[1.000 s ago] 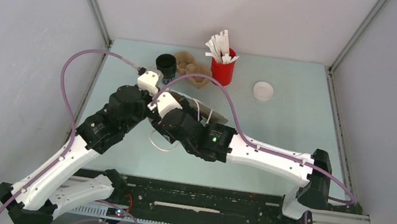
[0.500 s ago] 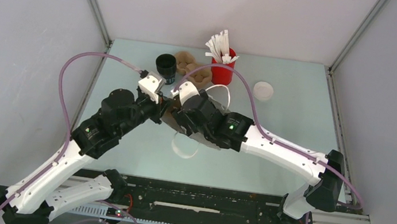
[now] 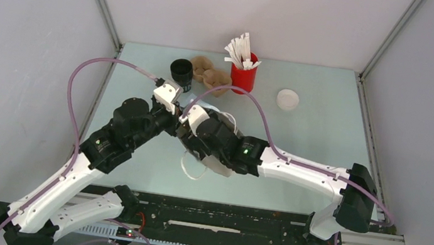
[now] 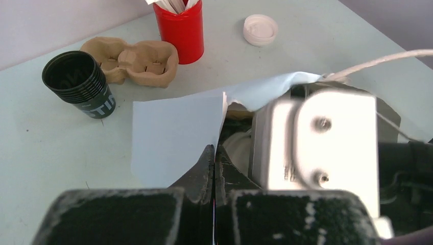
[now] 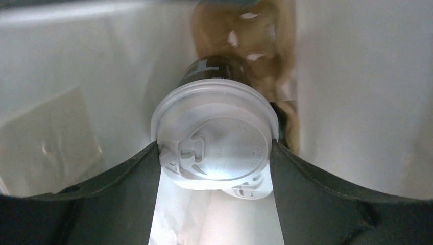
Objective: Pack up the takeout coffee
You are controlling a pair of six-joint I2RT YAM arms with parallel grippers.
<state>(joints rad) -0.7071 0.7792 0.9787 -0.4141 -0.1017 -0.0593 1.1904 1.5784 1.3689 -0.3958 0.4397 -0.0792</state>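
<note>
The right gripper [image 5: 215, 148] pinches the coffee [image 5: 214, 127] just under its white lid, one finger at each side. The cup is held inside the bag [image 4: 173, 132], with white paper walls around it. The left gripper [image 4: 214, 158] is pressed together on the upper edge of the bag. Beyond the bag stand a black cup [image 4: 76, 81], a brown tray [image 4: 138, 58], a red holder [image 4: 181, 28] and, well apart to the right, a loose lid [image 4: 260, 29].
</note>
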